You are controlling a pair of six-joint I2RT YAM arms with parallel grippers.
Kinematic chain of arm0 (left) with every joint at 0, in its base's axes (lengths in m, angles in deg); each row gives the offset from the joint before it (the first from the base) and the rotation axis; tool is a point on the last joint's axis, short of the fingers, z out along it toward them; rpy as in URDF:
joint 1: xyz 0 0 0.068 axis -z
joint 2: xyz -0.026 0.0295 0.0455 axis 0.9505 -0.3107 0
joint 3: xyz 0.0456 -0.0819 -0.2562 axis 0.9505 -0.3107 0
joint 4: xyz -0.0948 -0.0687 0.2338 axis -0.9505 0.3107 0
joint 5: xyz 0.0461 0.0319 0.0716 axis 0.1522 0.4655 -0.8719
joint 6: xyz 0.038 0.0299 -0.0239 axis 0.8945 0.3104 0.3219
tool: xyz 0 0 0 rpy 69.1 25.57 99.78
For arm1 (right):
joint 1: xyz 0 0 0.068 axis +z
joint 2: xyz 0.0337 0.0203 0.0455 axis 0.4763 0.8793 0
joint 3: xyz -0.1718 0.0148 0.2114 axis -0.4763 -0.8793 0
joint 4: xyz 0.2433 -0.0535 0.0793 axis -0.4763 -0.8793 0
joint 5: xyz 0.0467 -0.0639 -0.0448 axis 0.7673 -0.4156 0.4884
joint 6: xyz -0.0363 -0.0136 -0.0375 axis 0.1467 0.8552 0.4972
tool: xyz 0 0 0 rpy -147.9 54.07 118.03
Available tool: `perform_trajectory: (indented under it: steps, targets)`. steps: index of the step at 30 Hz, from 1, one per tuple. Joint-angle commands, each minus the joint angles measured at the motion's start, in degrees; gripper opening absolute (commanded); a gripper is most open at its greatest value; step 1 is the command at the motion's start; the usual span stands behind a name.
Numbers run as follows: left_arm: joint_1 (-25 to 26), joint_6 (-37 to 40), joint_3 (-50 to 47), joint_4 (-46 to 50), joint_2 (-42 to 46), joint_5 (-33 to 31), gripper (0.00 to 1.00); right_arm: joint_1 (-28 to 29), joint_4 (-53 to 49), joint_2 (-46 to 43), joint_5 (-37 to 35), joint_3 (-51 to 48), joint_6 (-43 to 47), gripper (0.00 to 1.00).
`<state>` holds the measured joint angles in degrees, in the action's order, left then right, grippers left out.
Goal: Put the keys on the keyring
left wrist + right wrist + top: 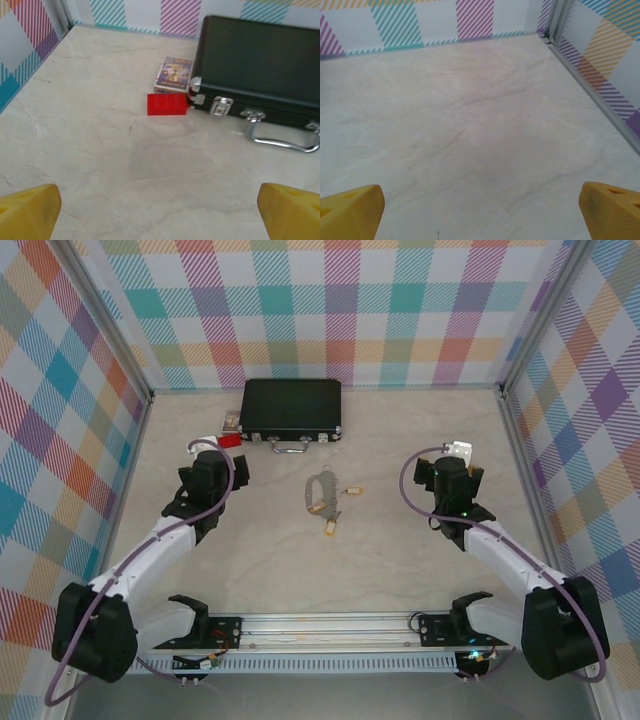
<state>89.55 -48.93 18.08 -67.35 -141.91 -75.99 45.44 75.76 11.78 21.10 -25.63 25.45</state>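
Note:
The grey keyring [322, 491] lies flat in the middle of the table. Three small keys with yellow-orange heads are around it: one [353, 490] just to its right, one [331, 528] below it, and one [316, 508] against its lower edge; whether that one is threaded on I cannot tell. My left gripper [207, 454] hovers well to the left of the ring, open, its yellow fingertips [27, 212] far apart over bare table. My right gripper [455, 460] hovers well to the right, also open, with fingertips [350, 212] wide and nothing between them.
A black case [291, 408] with a metal handle [280, 142] lies at the back centre. A small red block [166, 104] and a little printed box [174, 74] sit by its left end. Checked walls [70, 420] enclose the table.

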Motion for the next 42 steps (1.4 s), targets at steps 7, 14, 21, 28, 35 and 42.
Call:
perform_trajectory:
  steps: [7,14,21,28,35,42]
  targets:
    - [-6.7,8.6,-5.0,-15.8,-14.6,0.7,1.00,-2.0,19.2,15.4,-1.7,-4.7,9.7,0.99]
    - [-7.3,13.6,-12.3,-36.9,-18.3,3.8,1.00,-4.4,31.3,20.3,2.7,-5.1,12.7,0.99]
    - [-8.5,12.6,-16.8,-49.5,-21.8,9.1,1.00,-10.7,38.9,19.3,16.2,-10.9,8.4,0.99]
    - [-9.6,12.1,-19.3,-55.8,-24.5,11.8,1.00,-11.7,54.1,24.8,21.0,-15.5,10.0,1.00]
    - [-10.2,9.9,-18.6,-55.5,-25.0,7.5,1.00,-14.2,40.3,23.4,24.3,-9.9,7.1,0.99]
    - [-10.2,9.8,-18.6,-55.4,-25.0,7.1,1.00,-14.3,40.2,23.2,23.3,-10.0,6.8,0.99]
